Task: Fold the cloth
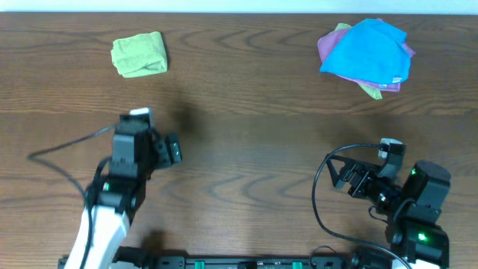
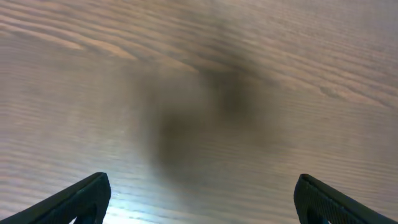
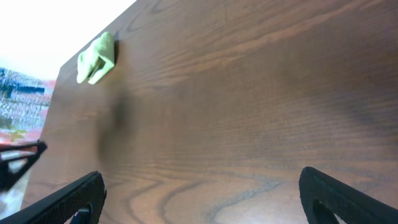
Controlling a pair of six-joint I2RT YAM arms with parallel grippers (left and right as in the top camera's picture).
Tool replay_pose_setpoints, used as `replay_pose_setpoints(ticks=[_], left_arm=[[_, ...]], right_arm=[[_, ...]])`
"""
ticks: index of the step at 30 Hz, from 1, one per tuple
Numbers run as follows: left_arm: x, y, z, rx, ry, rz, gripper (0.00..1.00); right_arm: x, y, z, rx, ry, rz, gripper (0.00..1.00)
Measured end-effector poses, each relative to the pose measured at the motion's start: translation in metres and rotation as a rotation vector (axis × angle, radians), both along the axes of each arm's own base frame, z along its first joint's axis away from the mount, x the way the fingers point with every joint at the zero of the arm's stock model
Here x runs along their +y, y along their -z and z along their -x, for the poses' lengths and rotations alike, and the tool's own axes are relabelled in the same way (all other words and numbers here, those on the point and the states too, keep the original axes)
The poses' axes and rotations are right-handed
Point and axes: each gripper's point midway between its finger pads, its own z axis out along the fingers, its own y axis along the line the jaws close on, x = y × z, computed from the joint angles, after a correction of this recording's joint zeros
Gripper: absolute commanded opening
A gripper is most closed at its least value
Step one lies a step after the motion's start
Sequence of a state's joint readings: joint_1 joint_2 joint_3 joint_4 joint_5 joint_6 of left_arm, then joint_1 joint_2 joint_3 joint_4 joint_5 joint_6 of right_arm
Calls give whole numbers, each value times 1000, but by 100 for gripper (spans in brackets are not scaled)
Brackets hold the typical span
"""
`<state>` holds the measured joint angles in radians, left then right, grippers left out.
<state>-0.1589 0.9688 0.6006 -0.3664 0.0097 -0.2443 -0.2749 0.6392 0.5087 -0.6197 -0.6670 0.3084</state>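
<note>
The light olive-green cloth point(image 1: 140, 54) lies folded into a small bundle at the table's far left; it also shows small and far off in the right wrist view point(image 3: 96, 58). My left gripper point(image 1: 166, 148) is open and empty, well in front of the cloth, over bare wood point(image 2: 199, 199). My right gripper point(image 1: 351, 179) is open and empty near the front right, pointing left across the table point(image 3: 199, 199). Neither gripper touches the cloth.
A pile of cloths sits at the far right: a bright blue cloth point(image 1: 370, 48) on top of a purple one point(image 1: 326, 45), with a green edge point(image 1: 373, 91) underneath. A black cable point(image 1: 60, 153) trails left of the left arm.
</note>
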Motion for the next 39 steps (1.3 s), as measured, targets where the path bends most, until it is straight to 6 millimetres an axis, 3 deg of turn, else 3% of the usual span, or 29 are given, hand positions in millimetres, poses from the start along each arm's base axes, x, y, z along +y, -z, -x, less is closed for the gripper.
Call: replay_pose_setpoints(ticks=[7,17,25,39], left_arm=[[11,31,44,-52,11,-33,96],[32,45,66,-126,-15,-73,95],[30,56,76,-167,45,-110,95],[29,19,70,-363,73,-145,95]], right_arm=[[0,0,0,2,0,-2,99],[1,0,0,1,-4,-6,99],[1,0,1,2,-4,-7,99],[1,0,0,1,-4,-7,99]])
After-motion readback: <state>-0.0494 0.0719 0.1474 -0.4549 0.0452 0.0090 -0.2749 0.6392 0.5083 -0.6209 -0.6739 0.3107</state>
